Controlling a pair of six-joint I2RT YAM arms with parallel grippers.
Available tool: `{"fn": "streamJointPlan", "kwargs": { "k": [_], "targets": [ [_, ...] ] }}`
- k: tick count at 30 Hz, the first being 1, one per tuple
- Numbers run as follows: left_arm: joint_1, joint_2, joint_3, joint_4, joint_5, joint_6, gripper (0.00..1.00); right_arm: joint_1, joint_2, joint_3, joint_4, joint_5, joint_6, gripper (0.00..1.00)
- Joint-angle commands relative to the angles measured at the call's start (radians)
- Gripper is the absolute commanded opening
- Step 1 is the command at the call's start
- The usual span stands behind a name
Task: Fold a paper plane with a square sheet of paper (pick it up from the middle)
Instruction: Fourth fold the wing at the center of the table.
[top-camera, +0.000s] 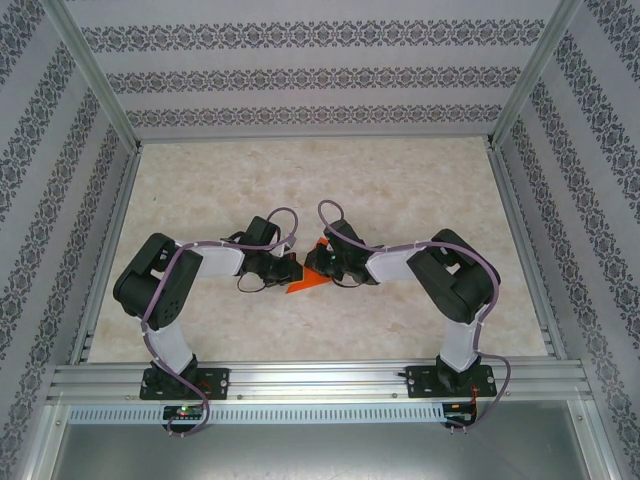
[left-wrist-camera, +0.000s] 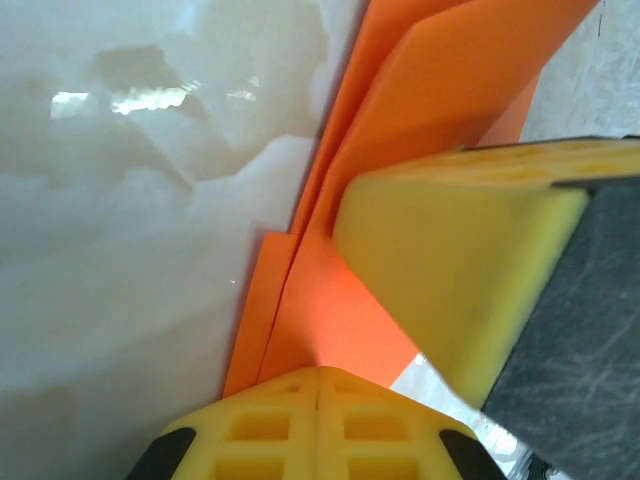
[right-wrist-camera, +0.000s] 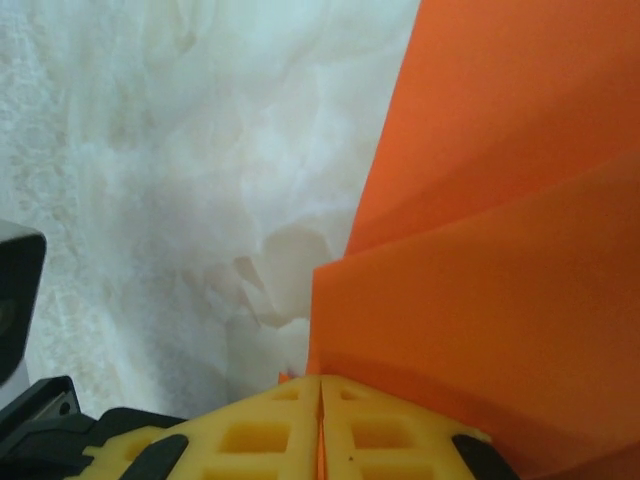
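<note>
Two grippers meet at the middle of the marble-patterned table (top-camera: 400, 190) — the left gripper (top-camera: 288, 268) and the right gripper (top-camera: 316, 266), almost tip to tip. Between them lies the square sheet of paper (top-camera: 303, 284), folded into layers, an orange corner poking out toward 6 o'clock. Each gripper's yellow pads are pinched tight on the paper — in the left wrist view its folds run toward 1 o'clock.
</note>
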Motion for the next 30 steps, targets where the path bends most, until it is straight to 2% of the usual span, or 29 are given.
{"fn": "streamJointPlan", "kwargs": {
  "k": [1, 11, 30],
  "targets": [
    [-0.002, 0.047, -0.053, -0.153, -0.168, 0.037, 0.00, -0.031, 0.026, -0.021, -0.003, 0.042, -0.018, 0.10],
    [-0.001, 0.056, -0.072, -0.153, -0.175, 0.053, 0.00, -0.098, 0.033, -0.029, -0.013, 0.039, -0.048, 0.13],
    [-0.002, 0.053, -0.082, -0.146, -0.165, 0.063, 0.00, -0.305, 0.041, -0.031, -0.018, -0.022, -0.142, 0.15]
  ]
}}
